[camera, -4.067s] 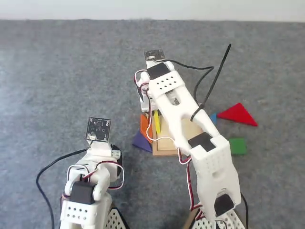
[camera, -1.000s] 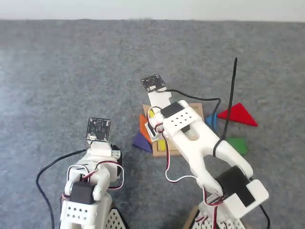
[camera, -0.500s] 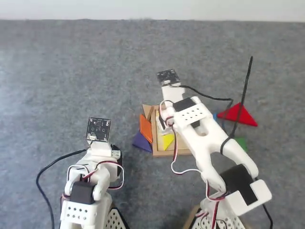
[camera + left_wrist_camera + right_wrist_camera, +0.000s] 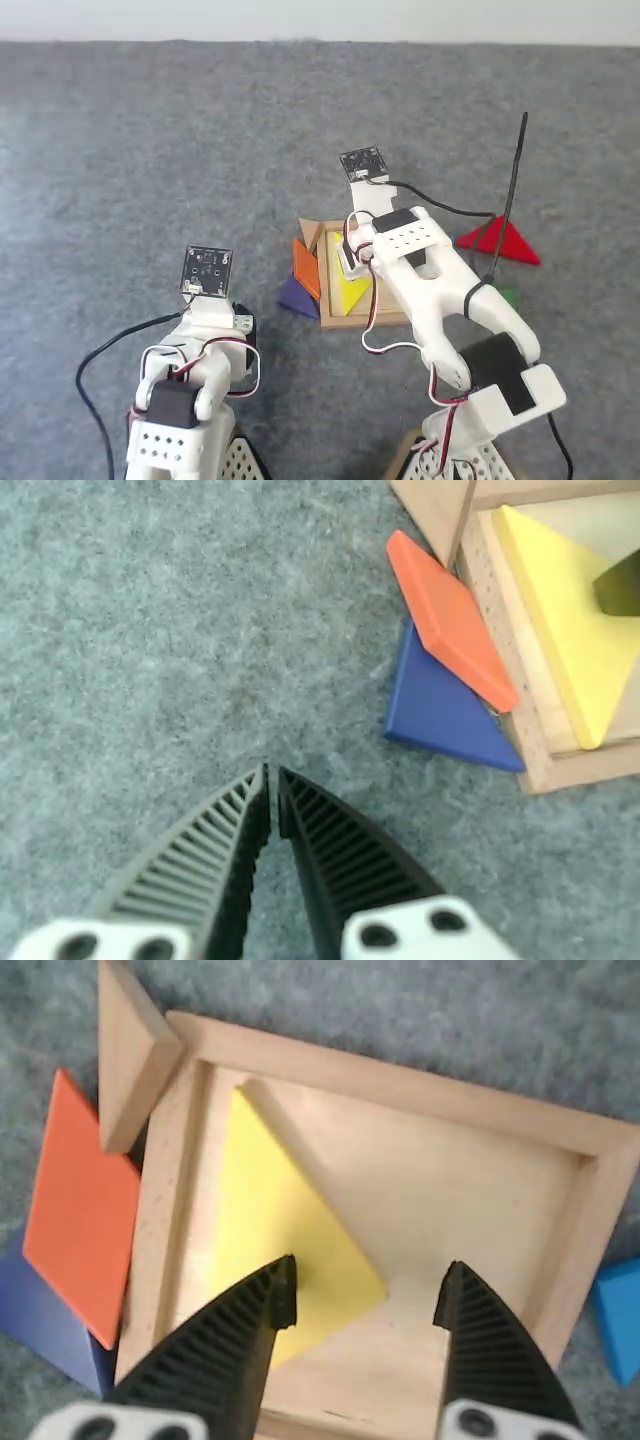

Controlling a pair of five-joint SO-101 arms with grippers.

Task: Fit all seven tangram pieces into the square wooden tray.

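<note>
Right gripper (image 4: 368,1282): spread wide and holding nothing, poised directly over the tray floor.
Left gripper (image 4: 273,775): fingers almost together with nothing between them, above bare carpet and well apart from the tray.
Done: one piece of seven. The yellow triangle (image 4: 280,1230) lies inside the wooden tray (image 4: 400,1085), just under the right gripper, with one edge along a wall. It may not sit fully flat, as the finger hides part of it.
Left near the yellow side: the orange parallelogram (image 4: 80,1210), dark blue triangle (image 4: 40,1330) and plain wood triangle (image 4: 125,1050) crowd the tray's outer wall, the orange overlapping the blue.
Left on the far side: a light blue piece (image 4: 620,1310) sits just past the opposite wall. The red triangle (image 4: 500,240) and green square (image 4: 508,296) lie farther out.
Progress: early, by my reckoning; most of the floor is bare.
Materials: flat painted pieces with crisp edges and a matte finish; pale, smooth-grained tray with a raised rim; grey, fuzzy carpet (image 4: 150,130).
</note>
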